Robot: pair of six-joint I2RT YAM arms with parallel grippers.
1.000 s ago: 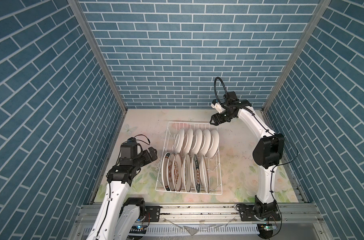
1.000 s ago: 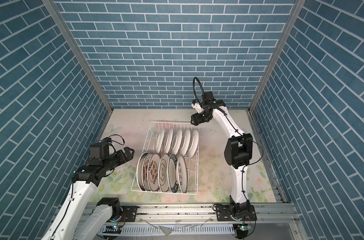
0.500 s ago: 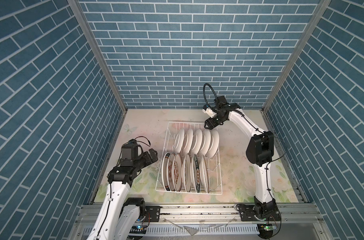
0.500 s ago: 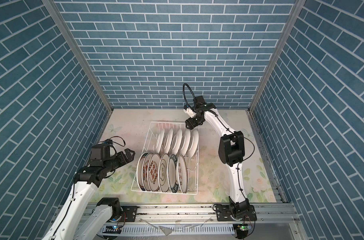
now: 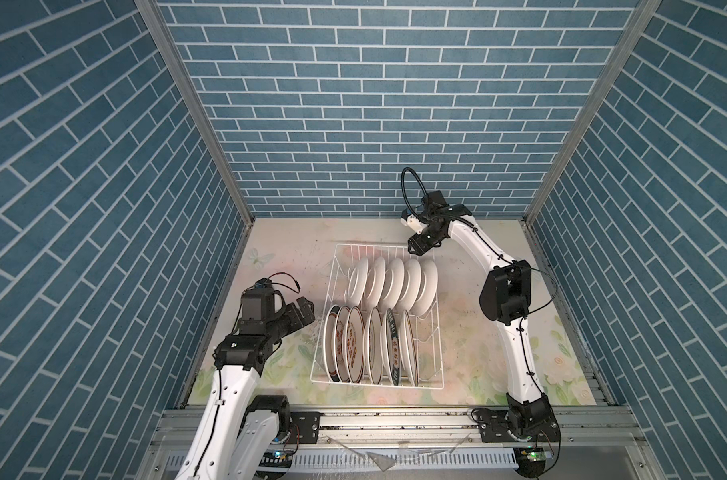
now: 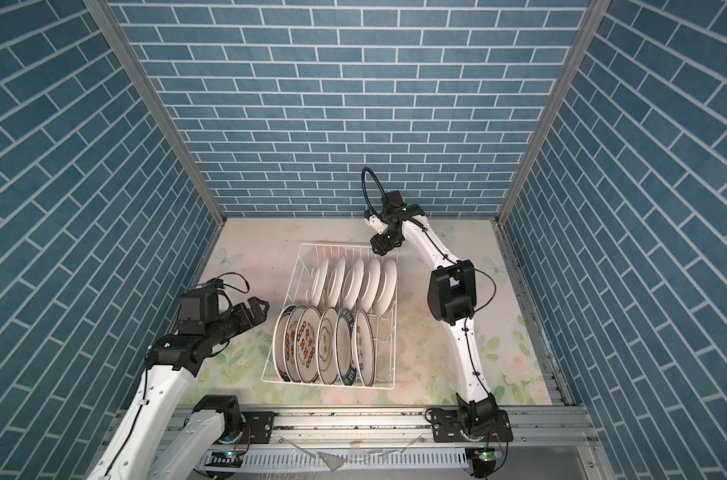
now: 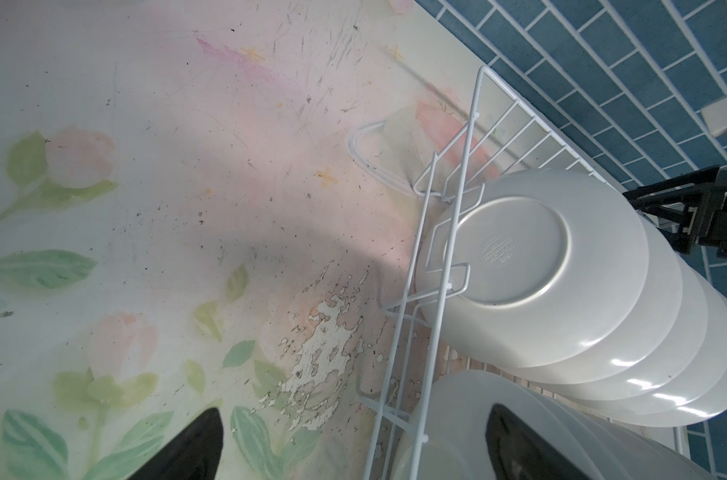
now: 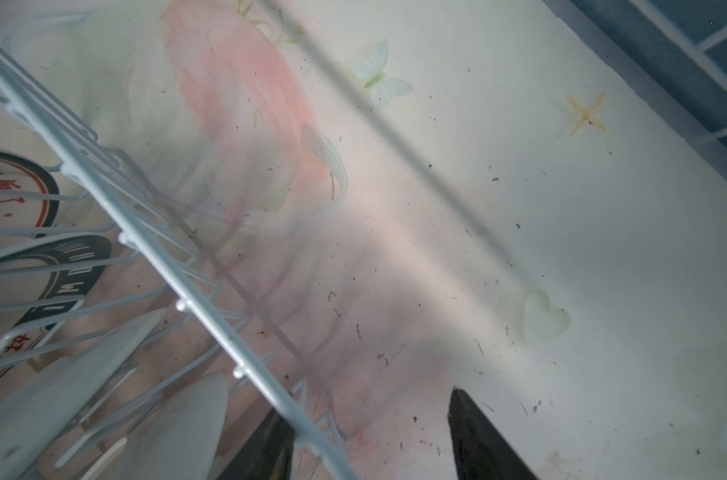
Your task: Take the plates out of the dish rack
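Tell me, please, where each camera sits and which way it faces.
Top views: high in front, looking down on the dish rack; left hand, right hand show.
Left wrist: beside the rack, facing white plates; own fingertips show.
Right wrist: over the rack's far corner; own fingertips straddle its rim.
Shared: the rack; left wrist sees the right hand.

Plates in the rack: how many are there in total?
11. Five plain plates stand in the far row of the rack; six patterned plates stand in the near row. They overlap, so another may be hidden.
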